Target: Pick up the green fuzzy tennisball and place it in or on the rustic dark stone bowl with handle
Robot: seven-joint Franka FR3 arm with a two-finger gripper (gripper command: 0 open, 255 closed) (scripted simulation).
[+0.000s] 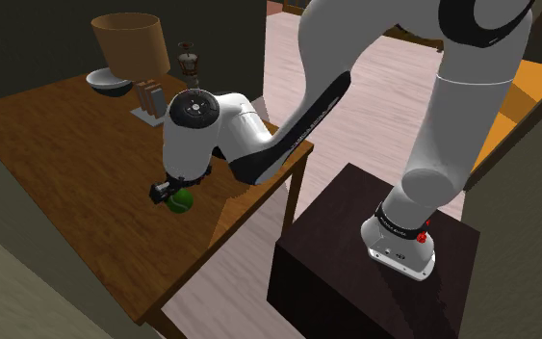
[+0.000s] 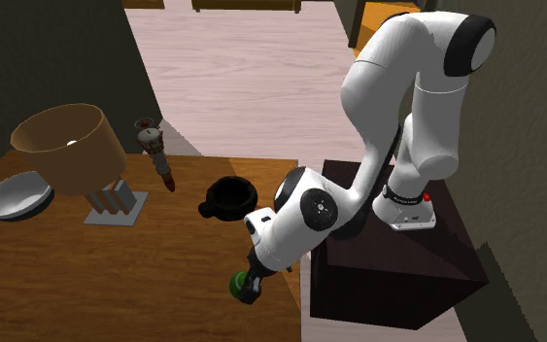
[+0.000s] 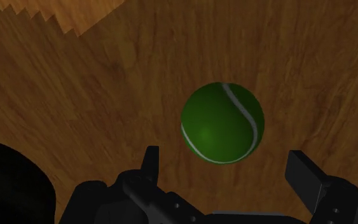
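Near the bench's point(image 1: 66, 154) edge on the stand's side, the tennis ball point(image 3: 222, 123) lies on the wood. It is a deep green sphere with a pale curved seam running over it (no fuzz that I can make out). In the second exterior view the ball point(image 2: 237, 285) sits low at the bench's point(image 2: 67, 282) near edge, well apart from the dark bowl with its handle point(image 2: 230, 197), which stands farther in on the same surface.

From the wrist camera I see the gripper point(image 3: 223, 159) spread wide. Its two black fingers point(image 3: 151, 156) stand either side of the ball and neither touches it, so nothing is held.

The arm rises from the dark stand point(image 1: 355, 270), bends over and folds down across the bench edge. The hand points downward, with the gripper point(image 1: 167, 193) just over the ball point(image 1: 181, 200). In the second exterior view the gripper point(image 2: 250, 290) is right against the ball's side; I cannot tell contact from there.
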